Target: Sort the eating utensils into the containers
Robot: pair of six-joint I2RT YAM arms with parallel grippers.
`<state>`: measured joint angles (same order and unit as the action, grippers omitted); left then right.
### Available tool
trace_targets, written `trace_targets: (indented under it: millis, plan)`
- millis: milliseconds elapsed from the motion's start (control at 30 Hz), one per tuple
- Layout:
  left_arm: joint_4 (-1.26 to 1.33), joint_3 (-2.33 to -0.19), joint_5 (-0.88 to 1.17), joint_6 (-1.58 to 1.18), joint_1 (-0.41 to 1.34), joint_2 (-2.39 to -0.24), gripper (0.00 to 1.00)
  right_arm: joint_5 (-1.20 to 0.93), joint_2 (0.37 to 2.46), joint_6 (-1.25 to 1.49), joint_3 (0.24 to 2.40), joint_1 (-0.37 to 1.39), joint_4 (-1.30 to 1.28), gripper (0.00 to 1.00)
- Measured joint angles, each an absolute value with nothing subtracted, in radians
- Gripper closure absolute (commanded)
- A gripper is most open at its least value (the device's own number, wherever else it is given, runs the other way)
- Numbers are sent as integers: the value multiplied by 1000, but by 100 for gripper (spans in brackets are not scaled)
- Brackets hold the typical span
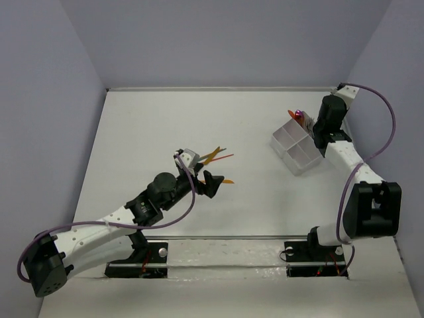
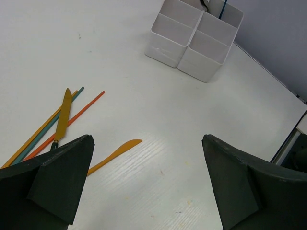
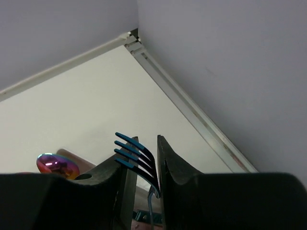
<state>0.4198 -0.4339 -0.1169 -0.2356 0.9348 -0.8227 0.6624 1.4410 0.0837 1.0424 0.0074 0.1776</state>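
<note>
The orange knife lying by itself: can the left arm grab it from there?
Probably yes. The left gripper is open, and the orange knife lies flat just ahead of it with nothing on top. The other utensils lie apart to one side.

The right gripper (image 3: pixel 146 149) is slightly open around a blue fork (image 3: pixel 138 159), tines up, beside an iridescent spoon (image 3: pixel 56 164).

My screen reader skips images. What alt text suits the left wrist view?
The left gripper, jaws wide open, hovers over a white table near an orange knife; more colored utensils lie bunched beside it, and a white six-compartment container stands beyond.
</note>
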Motion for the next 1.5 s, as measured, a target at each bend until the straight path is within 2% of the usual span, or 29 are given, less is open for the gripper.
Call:
trace_targets:
  millis: [100,133,233,400,633,867,1033,1067,1200,1333,1500]
  plan:
    - [418,-434,-128,-236,935,-823,1,645,1441,107,1043,7,148,52]
    - [418,-434,-131,-236,935,-823,1,638,1441,113,1045,7,133,38]
    - [419,-434,-139,-236,935,-828,1,620,1441,131,1058,7,94,21]
    - [414,-434,-163,-238,935,-875,1,573,1441,163,1116,7,15,9]
    - [403,-435,-224,-246,935,-956,1,457,1405,213,1190,8,-80,5]
    - [318,-532,-298,-287,925,-1102,1,281,1187,326,1094,68,-111,6]
    - [252,-620,-315,-336,847,-1178,23,157,1003,410,900,184,-79,9]
    - [235,-641,-317,-344,815,-1205,32,136,984,424,863,204,-76,11]
    - [193,-678,-315,-362,754,-1287,50,70,929,471,746,249,-73,14]
    - [121,-709,-297,-370,744,-1375,59,-3,877,504,657,265,-76,16]
    - [56,-714,-273,-384,744,-1406,59,-82,822,525,608,270,-45,18]
